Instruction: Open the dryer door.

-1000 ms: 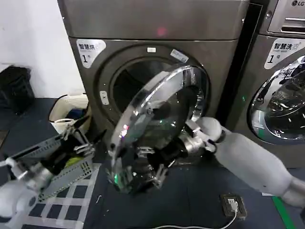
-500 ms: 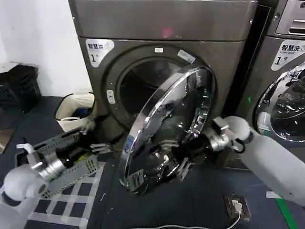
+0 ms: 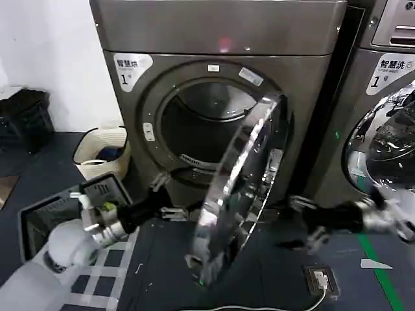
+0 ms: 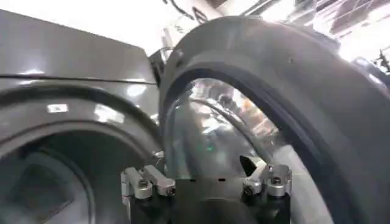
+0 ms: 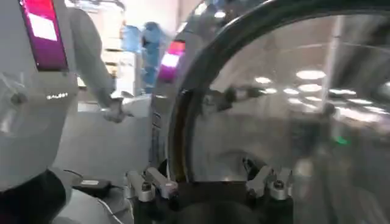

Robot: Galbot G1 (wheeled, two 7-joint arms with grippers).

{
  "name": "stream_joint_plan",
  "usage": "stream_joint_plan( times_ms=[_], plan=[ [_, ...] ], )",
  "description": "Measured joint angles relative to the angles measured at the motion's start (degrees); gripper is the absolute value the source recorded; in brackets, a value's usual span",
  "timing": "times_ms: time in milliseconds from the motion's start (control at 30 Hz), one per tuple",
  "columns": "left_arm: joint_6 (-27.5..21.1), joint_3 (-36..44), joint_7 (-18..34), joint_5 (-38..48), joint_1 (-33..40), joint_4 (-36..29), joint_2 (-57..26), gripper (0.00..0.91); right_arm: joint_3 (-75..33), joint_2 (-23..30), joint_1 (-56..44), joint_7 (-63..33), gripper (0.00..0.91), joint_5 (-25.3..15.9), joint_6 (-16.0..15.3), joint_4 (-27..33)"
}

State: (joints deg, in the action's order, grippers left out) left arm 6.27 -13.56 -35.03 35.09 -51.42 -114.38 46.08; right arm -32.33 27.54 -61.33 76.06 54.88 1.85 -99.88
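Fingers of the left gripper (image 3: 157,206) are spread, holding nothing, low before the drum (image 3: 201,123). Right of them the door (image 3: 240,188) is seen swung wide, nearly edge-on. Farther right, the right gripper (image 3: 310,223) is held open, apart from the door.

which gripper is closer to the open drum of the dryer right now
Left. The left gripper reaches up just below the drum opening, inside the swung-out dryer door. The right gripper sits farther off, on the door's far side.
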Motion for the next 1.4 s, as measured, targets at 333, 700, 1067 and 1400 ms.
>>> stream_joint_plan(
  times_ms=[333, 700, 1067, 1400],
  plan=[
    [0.5, 8.3, -0.2, -0.6, 5.7, 0.5, 3.7, 0.907, -38.3, 10.9, -35.5, -4.8, 0.907, 1.6, 8.4, -3.6],
    [2.2, 19.3, 0.7, -2.6, 12.4, 2.8, 8.5, 0.907, -61.2, 34.2, -49.4, -27.5, 0.907, -8.4, 17.6, -12.9],
    [2.6, 30.4, 2.9, -3.9, 20.7, 8.9, 14.5, 0.907, -72.5, 52.1, -50.7, -64.6, 0.907, -25.0, 10.5, -14.3],
    [3.6, 37.4, 4.9, -7.0, 26.0, 15.2, 21.9, 0.907, -85.4, 62.3, -43.7, -90.3, 0.907, -41.9, 0.5, -12.4]
  ],
)
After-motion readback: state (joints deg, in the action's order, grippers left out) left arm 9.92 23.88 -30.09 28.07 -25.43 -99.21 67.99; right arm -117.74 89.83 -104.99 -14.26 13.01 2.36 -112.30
